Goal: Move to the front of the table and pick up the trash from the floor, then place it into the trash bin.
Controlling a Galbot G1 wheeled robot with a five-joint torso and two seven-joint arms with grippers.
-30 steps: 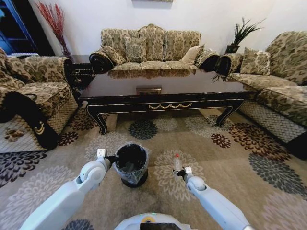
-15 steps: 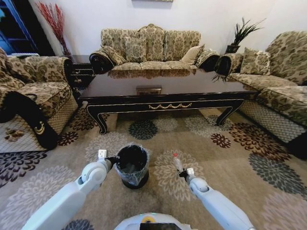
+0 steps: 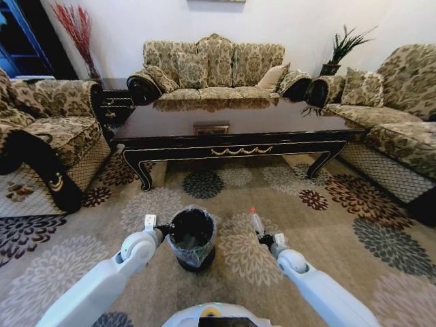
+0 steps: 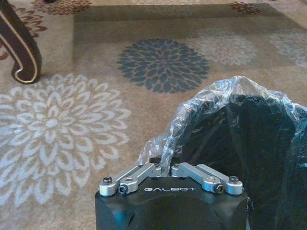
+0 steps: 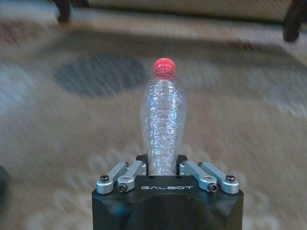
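Nearest the robot, the left gripper (image 3: 161, 230) has its jaws pinched narrow on the crinkled liner at the rim of the trash bin (image 3: 193, 238), at about nine o'clock of the bin; the left wrist view shows the plastic bunched between the jaws (image 4: 164, 168). The bin stands on the floor (image 3: 320, 225) just ahead of the robot's base.

At about three o'clock of the bin, a little apart from it, the right gripper (image 3: 263, 238) has its jaws clamped around the lower body of the trash (image 3: 257, 222), a small clear plastic bottle with a red cap. The bottle stands out of the jaws cap outward, tilted up, clear of the carpet.

The pickup looks done, and the step in hand seems to be carrying the bottle to the bin. The next move calls for bringing the bottle toward nine o'clock until it is above the bin's mouth, then letting go, while the left jaws steady the liner.

Farther off, at twelve o'clock, stands the table (image 3: 231, 147), its surface dark and glossy.
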